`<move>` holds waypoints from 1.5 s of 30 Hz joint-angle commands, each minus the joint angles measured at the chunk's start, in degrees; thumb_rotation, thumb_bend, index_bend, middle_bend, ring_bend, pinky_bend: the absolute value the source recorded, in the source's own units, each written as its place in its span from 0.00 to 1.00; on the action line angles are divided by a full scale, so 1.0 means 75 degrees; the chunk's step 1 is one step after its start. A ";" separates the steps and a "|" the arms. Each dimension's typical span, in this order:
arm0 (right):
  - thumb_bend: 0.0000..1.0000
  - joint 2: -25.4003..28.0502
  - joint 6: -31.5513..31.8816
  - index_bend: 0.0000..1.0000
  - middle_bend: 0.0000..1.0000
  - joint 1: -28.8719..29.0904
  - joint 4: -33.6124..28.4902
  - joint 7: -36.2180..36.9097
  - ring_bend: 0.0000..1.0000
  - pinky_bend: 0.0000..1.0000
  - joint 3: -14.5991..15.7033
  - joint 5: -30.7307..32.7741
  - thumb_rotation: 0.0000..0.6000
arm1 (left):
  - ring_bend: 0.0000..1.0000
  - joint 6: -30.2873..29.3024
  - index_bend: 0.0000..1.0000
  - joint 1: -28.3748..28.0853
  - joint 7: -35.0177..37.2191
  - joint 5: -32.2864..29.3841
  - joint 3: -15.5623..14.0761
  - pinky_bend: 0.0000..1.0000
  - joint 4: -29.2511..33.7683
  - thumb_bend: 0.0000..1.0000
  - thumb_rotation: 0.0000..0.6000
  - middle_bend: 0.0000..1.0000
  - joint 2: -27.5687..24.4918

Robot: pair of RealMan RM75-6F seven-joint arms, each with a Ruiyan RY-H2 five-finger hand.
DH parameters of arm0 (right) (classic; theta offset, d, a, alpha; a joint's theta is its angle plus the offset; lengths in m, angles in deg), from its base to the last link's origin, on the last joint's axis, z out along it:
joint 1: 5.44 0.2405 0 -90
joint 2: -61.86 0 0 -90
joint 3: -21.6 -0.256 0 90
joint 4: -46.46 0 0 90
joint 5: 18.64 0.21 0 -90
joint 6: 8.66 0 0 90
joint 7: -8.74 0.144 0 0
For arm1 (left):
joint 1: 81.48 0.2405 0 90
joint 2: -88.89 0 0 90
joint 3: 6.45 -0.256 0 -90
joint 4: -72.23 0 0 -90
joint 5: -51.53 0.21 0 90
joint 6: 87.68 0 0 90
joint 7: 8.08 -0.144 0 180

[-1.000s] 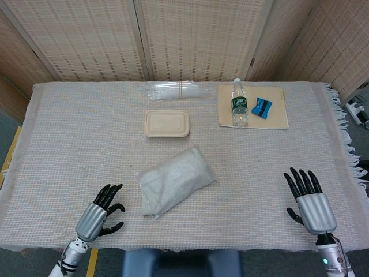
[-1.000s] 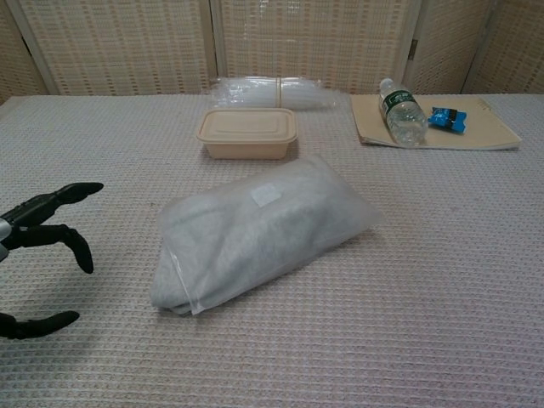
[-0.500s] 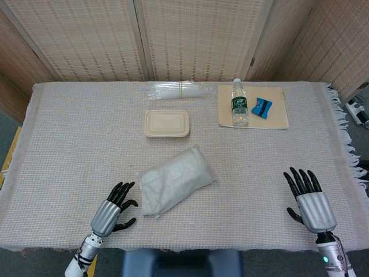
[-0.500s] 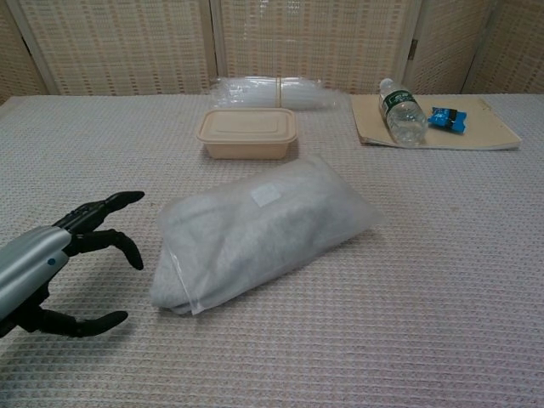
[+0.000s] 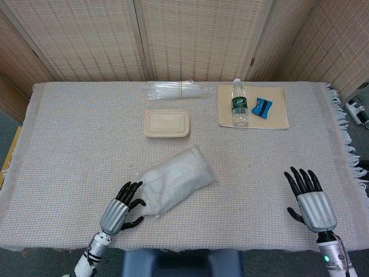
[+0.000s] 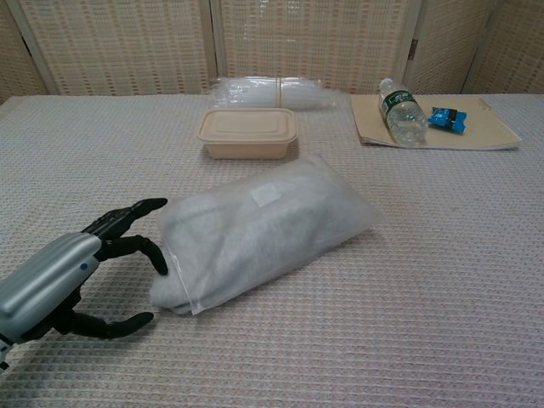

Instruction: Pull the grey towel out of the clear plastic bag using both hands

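The clear plastic bag [image 5: 175,180] [image 6: 263,228] lies in the middle of the table with the folded grey towel [image 6: 229,242] inside it, its open end toward the near left. My left hand [image 5: 121,210] [image 6: 72,276] is open just left of that end, fingers spread and fingertips reaching the bag's edge. Whether they touch it I cannot tell. My right hand [image 5: 311,203] is open at the near right of the table, far from the bag; only the head view shows it.
Behind the bag sits a beige lidded container [image 5: 166,123] [image 6: 246,133]. Farther back lies a clear sleeve of cups [image 5: 176,90]. At the back right a water bottle [image 5: 239,104] and a blue packet [image 5: 261,107] lie on a tan folder [image 5: 277,115].
My left hand has moved right, from well left of the bag up to its open end. The right hand and the bag have stayed put.
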 commanded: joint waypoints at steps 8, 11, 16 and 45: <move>0.15 0.0025 -0.0050 0.00 0.00 0.0017 -0.0011 0.0024 0.00 0.00 -0.0010 0.0035 1.00 | 0.00 -0.0178 0.55 -0.0188 0.0569 -0.0126 0.0045 0.00 -0.0693 0.38 1.00 0.08 0.0416; 0.16 0.0014 -0.0080 0.00 0.00 0.0029 -0.0014 -0.0003 0.00 0.00 -0.0021 0.0066 1.00 | 0.00 -0.0217 0.57 -0.0258 0.0643 -0.0127 0.0038 0.00 -0.0822 0.39 1.00 0.09 0.0502; 0.15 -0.0020 -0.0126 0.00 0.00 0.0044 -0.0001 -0.0068 0.00 0.00 -0.0014 0.0089 1.00 | 0.00 -0.0254 0.62 -0.0347 0.0747 -0.0157 0.0029 0.00 -0.1004 0.46 1.00 0.10 0.0657; 0.21 -0.3547 -0.1054 0.35 0.00 0.1581 0.2588 0.0244 0.00 0.00 -0.0692 -0.0326 1.00 | 0.00 -0.0949 0.74 -0.0111 0.0914 -0.0240 -0.0164 0.00 -0.0329 0.54 1.00 0.12 -0.0093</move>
